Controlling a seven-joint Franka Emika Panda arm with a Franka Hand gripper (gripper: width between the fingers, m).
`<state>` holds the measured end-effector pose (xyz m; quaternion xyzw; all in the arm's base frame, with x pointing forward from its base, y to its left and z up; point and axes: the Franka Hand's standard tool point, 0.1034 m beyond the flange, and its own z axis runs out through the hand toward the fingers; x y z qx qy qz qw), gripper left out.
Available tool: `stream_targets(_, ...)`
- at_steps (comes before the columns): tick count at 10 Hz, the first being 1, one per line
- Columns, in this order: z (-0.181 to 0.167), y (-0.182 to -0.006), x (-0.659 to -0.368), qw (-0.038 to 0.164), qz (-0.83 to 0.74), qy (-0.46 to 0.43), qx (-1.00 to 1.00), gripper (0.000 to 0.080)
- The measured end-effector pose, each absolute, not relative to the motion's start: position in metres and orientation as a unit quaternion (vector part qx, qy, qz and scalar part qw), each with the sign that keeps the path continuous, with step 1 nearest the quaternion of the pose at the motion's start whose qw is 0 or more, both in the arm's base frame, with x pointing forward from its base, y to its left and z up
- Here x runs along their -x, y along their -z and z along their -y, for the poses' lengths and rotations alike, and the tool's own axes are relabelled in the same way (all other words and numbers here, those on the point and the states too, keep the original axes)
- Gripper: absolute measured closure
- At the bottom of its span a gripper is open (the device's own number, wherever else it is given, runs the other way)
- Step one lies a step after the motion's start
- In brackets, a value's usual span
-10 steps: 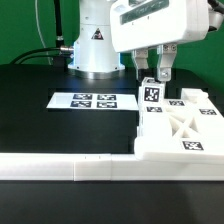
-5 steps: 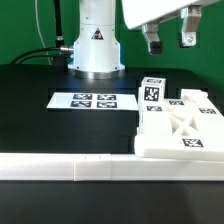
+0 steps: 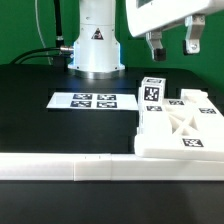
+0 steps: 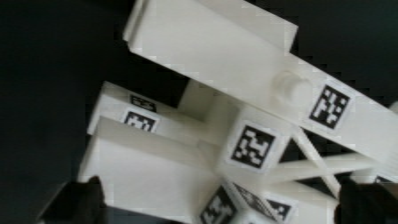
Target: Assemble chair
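Since a second ago the tool (image 3: 174, 46) has risen from the upright block (image 3: 152, 93), which it straddled then, and now hangs above the chair parts with nothing between its fingers (image 3: 154, 46); over the last half second it has shifted only slightly. Its two fingers stand spread apart, empty, well above the block.

The chair (image 3: 182, 124) sits as a cluster of white parts on the black tabletop (image 3: 40, 125), at the exterior view's right. The block stands upright at the back of the cluster, a black-and-white tag on its face. Just beside it, toward the exterior view's right, lies the X-braced panel (image 3: 188, 122), with a tag near its front edge and another near its far corner. The parts rest against the long white rail (image 3: 70, 168) that runs along the front of the tabletop.

On the exterior view's left of the chair, apart from it, the marker board (image 3: 84, 100) lies flat with its four tags. Behind it stands the arm's white base (image 3: 96, 40), cables trailing beside it.

From the wrist view the cluster (image 4: 214, 130) is seen from above: a long flat piece lies across the top, tags show on several faces, and diagonal braces appear lower down. A dark fingertip (image 4: 75, 203) shows at the edge, clear of the parts.
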<state>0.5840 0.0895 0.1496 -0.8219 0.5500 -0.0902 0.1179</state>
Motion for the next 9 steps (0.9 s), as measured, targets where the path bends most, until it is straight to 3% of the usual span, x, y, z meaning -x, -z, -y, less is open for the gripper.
stream_targets(9,-0.114,-0.134,-0.555,0.097,-0.443,0.088,0.887,0.0151)
